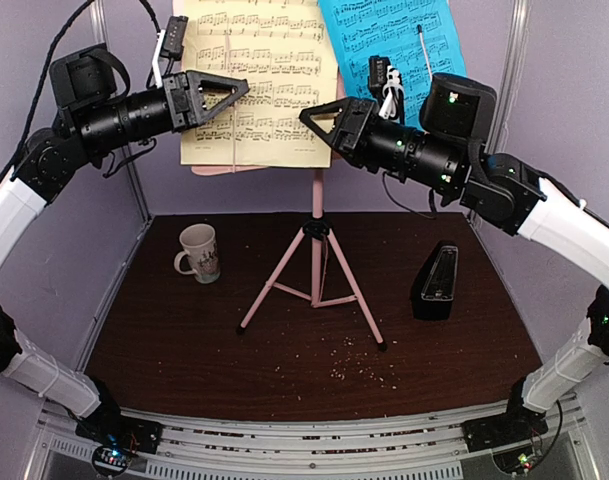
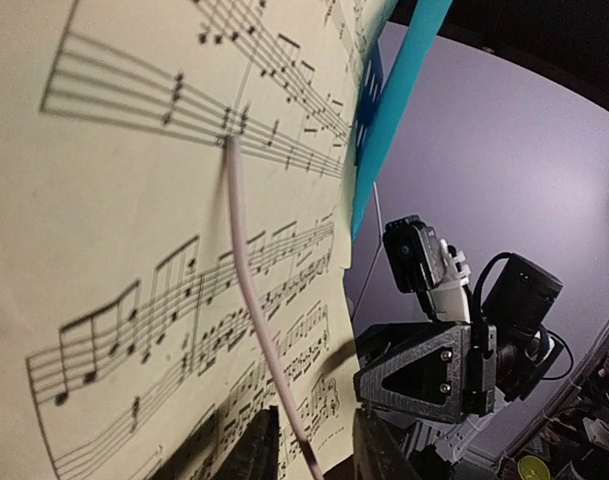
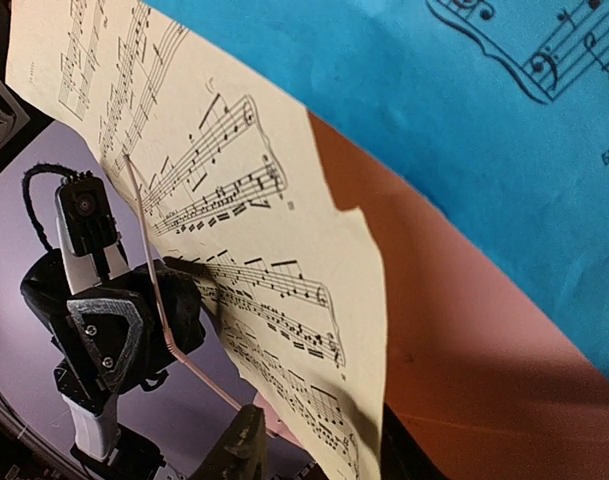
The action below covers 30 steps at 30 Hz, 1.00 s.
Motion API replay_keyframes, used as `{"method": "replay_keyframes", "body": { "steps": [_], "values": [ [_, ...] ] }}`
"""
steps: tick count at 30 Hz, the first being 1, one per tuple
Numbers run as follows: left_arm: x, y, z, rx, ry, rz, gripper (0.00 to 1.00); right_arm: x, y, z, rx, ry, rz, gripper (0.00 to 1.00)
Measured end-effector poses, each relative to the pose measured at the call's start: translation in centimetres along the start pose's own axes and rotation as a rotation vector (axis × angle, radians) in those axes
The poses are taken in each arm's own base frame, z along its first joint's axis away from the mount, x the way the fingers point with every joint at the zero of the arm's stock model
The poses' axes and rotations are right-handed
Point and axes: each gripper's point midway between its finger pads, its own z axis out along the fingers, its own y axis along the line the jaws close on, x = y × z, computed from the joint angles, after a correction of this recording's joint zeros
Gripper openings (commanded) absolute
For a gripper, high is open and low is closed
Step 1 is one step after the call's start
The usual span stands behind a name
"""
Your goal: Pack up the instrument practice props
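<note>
Top external view: pink music stand (image 1: 317,200) upright on its tripod legs at the centre of the dark table (image 1: 184,340), its desk raised at 12 o'clock and carrying a yellow sheet-music page (image 1: 274,60) with a blue sheet-music page (image 1: 384,40) overlapping its edge at 2 o'clock. Left gripper (image 1: 242,90) reaches in from 9 o'clock to the lower half of the yellow page; right gripper (image 1: 305,112) reaches in from 3 o'clock to the same page's lower right edge. Left wrist view: the fingers (image 2: 259,450) stand a narrow gap apart in front of the page's bottom edge, a thin pink retaining wire (image 2: 249,290) running down between them. Right wrist view: the fingers (image 3: 246,445) are likewise apart, the yellow page's lower corner hanging between them and clear of the near finger. A black pyramid metronome (image 1: 436,285) stands on the table at 3 o'clock of the tripod, well apart from it; a beige mug (image 1: 200,252) stands at 9 o'clock. Crumbs (image 1: 354,365) lie scattered at 6 o'clock of the tripod.
</note>
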Motion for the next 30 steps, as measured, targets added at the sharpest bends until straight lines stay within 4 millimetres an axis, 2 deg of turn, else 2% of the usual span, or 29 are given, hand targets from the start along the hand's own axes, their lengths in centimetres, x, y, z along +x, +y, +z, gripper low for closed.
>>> {"method": "replay_keyframes", "body": {
  "steps": [6,9,17,21,25,30],
  "values": [
    [0.4,0.3,0.3,-0.003,-0.003,-0.002,0.00,-0.3,0.4,0.0,-0.017,-0.010,-0.002,0.10],
    [0.3,0.2,0.1,0.000,-0.019,0.005,0.00,-0.4,0.6,0.1,-0.030,-0.014,0.003,0.00],
    [0.3,0.0,-0.7,-0.004,-0.036,0.019,0.00,1.1,0.5,2.2,-0.061,0.025,-0.007,0.00],
    [0.3,0.0,-0.7,-0.004,-0.036,0.022,0.00,1.5,1.2,3.4,-0.097,0.041,-0.035,0.00],
    [0.3,0.0,-0.7,0.000,-0.035,0.026,0.00,1.4,2.5,3.8,-0.142,0.047,-0.086,0.00],
    [0.3,-0.1,-0.7,0.002,-0.034,0.028,0.00,0.9,5.8,3.6,-0.201,0.035,-0.200,0.00]
  ]
}}
